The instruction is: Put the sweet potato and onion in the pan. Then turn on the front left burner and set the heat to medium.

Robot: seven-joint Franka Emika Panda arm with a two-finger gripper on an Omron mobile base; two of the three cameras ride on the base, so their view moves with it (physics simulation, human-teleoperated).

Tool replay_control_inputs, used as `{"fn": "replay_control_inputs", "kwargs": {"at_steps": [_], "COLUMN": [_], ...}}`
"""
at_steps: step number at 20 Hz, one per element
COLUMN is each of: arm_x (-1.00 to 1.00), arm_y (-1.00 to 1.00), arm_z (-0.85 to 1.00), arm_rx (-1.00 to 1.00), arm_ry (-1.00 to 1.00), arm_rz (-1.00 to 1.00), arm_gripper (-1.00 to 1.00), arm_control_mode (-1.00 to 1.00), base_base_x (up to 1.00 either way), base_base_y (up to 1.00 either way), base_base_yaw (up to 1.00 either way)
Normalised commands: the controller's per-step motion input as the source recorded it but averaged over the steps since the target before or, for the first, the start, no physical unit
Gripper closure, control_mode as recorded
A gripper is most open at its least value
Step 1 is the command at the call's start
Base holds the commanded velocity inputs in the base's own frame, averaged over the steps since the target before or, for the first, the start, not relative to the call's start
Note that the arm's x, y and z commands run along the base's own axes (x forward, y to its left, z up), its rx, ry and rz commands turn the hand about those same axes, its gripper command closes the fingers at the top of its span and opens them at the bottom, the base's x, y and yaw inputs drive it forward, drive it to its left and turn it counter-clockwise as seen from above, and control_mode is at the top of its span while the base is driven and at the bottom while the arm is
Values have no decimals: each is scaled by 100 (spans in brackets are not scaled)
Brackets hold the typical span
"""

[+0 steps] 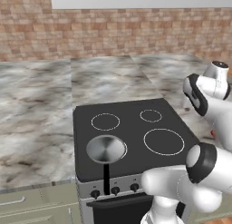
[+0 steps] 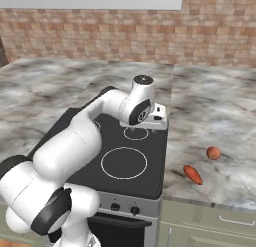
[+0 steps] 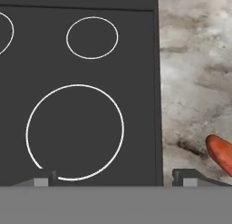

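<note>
While my end effector [image 3: 116,180] hung over the stovetop's [image 3: 136,105] right edge, its fingers [image 3: 43,178] stood spread wide and held nothing. Between 2 and 3 o'clock from it in the hand view lay the sweet potato [image 3: 220,154], on the marble counter [image 3: 195,82] just beside the stovetop. From the right base view the sweet potato [image 2: 192,174] rested near the counter's front edge, with the onion [image 2: 213,152] close by at its 1 o'clock, the two apart. Across the stovetop, the pan [image 1: 106,148] sat on the front left burner, its black handle [image 1: 106,177] pointing to 6 o'clock over the control knobs [image 1: 115,190].
</note>
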Motion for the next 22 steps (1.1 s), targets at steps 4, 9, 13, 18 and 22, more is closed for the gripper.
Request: {"fn": "replay_control_inputs", "kwargs": {"at_steps": [4, 9, 13, 18, 22], "arm_x": [23, 14, 9, 13, 6], "arm_y": [-54, -52, -49, -54, -53], "arm_z": [-7, -2, 0, -2, -8], "arm_rx": [0, -5, -7, -4, 0], "arm_ry": [0, 8, 14, 11, 8], "arm_rz": [0, 0, 0, 0, 0], "arm_gripper": [-100, -100, -100, -100, -100], "arm_control_mode": [-100, -100, -100, -100, -100], "base_base_x": [0, 0, 0, 0, 0], "base_base_y": [0, 0, 0, 0, 0], "base_base_yaw": [0, 0, 0, 0, 0]}}
